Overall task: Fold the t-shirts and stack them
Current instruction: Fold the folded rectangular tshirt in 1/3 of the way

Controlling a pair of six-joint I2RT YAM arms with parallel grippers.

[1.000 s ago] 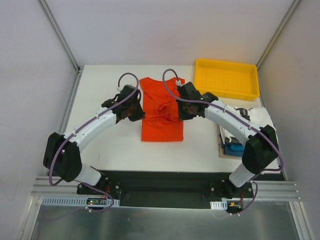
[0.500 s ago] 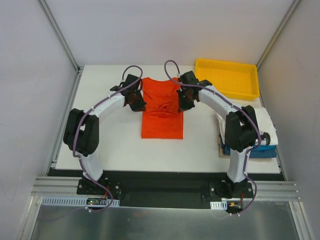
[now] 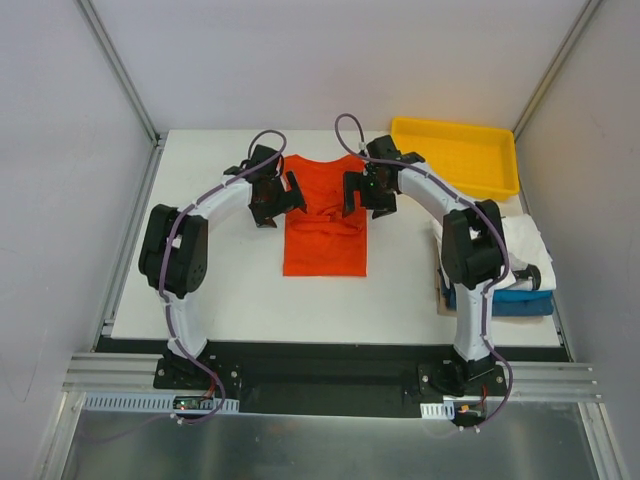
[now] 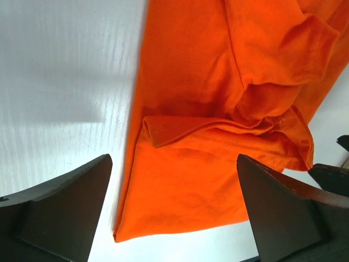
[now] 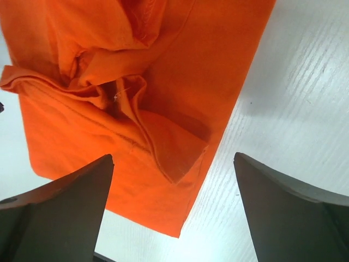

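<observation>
Shirt of orange-red cloth, short-sleeved [image 3: 323,235], lies folded narrow between both pincers. Left pincer [image 4: 172,166] hangs spread over its left edge, right pincer [image 5: 173,162] spread over its right edge, holding nothing; white wooden tabletop [image 3: 220,290] stretches outward beyond each.

Table [image 3: 210,290] open left of shirt [image 3: 325,240]; yellow tray [image 3: 452,124] right.

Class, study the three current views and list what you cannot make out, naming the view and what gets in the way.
1. White and blue cloth pile, top view: the right arm covers part of it; pieces cannot be counted.
2. Orange t-shirt, wrist views: cut off by frame edges; no neck label visible.
3. Its upper side edges, top view: under the left hand and right hand.
</observation>
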